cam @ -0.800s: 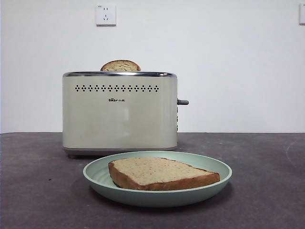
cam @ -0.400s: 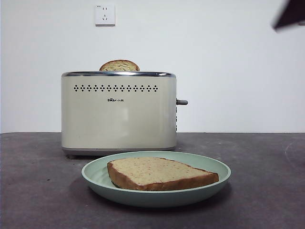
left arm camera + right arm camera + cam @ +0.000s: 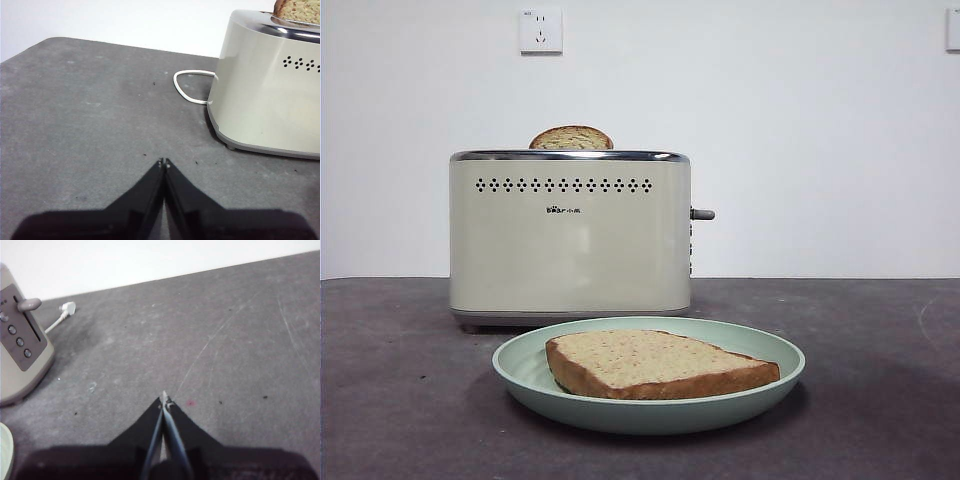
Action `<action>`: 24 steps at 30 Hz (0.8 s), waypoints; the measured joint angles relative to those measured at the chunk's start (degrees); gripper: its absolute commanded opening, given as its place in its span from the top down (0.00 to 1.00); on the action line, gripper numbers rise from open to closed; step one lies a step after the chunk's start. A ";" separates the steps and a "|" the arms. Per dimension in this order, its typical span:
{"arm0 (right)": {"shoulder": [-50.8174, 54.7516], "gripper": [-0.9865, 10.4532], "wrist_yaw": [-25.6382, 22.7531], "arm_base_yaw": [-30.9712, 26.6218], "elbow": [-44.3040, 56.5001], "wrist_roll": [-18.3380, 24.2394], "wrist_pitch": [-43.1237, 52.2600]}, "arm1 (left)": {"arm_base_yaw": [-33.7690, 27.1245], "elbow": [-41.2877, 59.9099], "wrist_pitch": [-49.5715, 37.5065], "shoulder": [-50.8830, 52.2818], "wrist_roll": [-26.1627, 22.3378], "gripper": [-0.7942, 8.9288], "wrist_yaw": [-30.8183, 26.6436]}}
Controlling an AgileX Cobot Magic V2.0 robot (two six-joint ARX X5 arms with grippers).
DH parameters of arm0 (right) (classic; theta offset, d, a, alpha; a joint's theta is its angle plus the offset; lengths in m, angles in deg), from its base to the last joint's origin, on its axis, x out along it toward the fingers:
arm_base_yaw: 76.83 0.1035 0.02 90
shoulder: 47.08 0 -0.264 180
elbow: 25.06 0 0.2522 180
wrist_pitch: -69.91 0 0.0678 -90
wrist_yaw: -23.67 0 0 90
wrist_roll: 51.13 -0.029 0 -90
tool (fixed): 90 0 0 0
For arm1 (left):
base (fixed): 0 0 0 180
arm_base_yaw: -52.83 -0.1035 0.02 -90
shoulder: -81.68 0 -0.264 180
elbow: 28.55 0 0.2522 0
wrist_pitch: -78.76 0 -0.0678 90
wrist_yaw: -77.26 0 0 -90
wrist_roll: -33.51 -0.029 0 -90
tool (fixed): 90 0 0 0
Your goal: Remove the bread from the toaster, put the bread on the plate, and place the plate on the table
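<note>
Green plate point(image 3: 525, 365) sits on the table point(image 3: 390, 400) by the toaster point(image 3: 570, 240), with the bread point(image 3: 655, 362) lying flat on it. Left gripper point(image 3: 164, 162) and right gripper point(image 3: 164, 399) are pinched closed, holding nothing, so the job looks done.
</note>
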 measured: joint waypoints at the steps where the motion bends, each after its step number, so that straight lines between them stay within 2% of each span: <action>1: 1.77 0.91 0.00 0.00 1.05 -0.44 -0.02 | 0.00 0.00 0.00 -0.02 0.02 0.92 0.00; 10: 14.32 0.91 -5.66 0.46 1.60 -1.95 -13.57 | 0.00 0.00 -0.02 -0.02 0.00 0.92 0.00; 24: 16.94 0.91 -5.95 1.46 1.44 -1.62 -13.99 | -0.02 0.00 -0.04 -0.02 0.00 0.92 -0.02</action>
